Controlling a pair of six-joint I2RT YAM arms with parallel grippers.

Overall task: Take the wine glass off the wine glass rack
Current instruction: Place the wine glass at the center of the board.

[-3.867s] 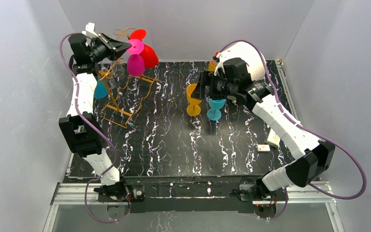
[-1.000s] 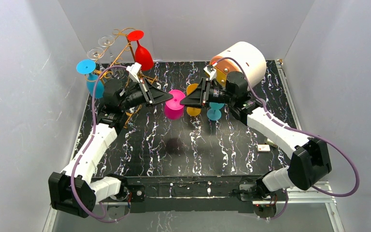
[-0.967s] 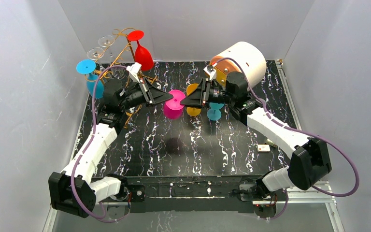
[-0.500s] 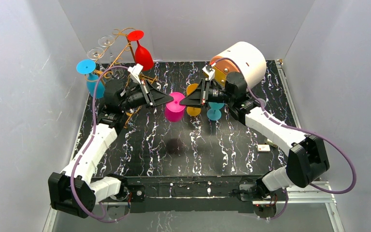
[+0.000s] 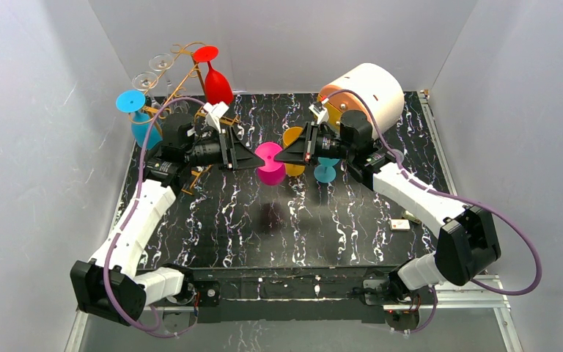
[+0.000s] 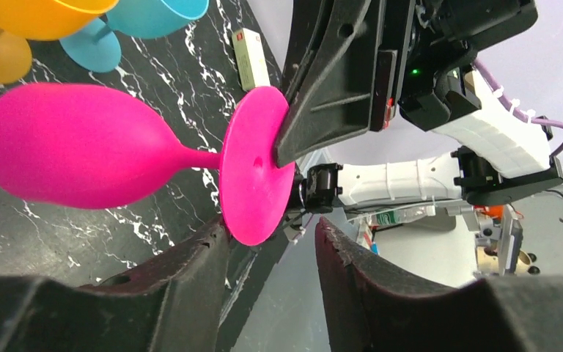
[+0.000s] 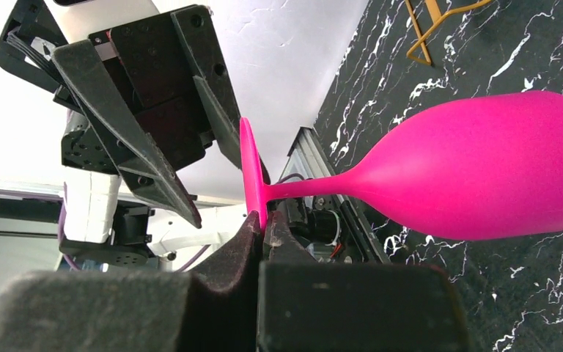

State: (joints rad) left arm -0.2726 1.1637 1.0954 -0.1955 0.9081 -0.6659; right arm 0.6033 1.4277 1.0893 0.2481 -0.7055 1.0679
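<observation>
The pink wine glass [image 5: 270, 163] hangs upside down above the middle of the table, off the gold wire wine glass rack [image 5: 183, 73] at the back left. My right gripper [image 5: 280, 155] is shut on the rim of its round foot [image 7: 251, 169], pinching the disc edge-on [image 7: 264, 218]. My left gripper [image 5: 252, 157] stands open just left of the foot. In the left wrist view the foot [image 6: 253, 176] sits just beyond the parted fingers of the left gripper [image 6: 271, 231], close to the left one, and the bowl [image 6: 81, 147] points away to the left.
A red glass [image 5: 216, 84], a blue glass [image 5: 133, 103] and clear glasses [image 5: 152, 70] hang on the rack. An orange glass [image 5: 292, 143] and a teal glass [image 5: 327, 167] stand behind the right gripper. A white cylinder [image 5: 366, 92] lies at the back right. A small box [image 5: 400, 224] is on the right.
The right gripper has shut on the pink glass's foot. The left gripper has moved to the middle of the table, opened and let go of it.
</observation>
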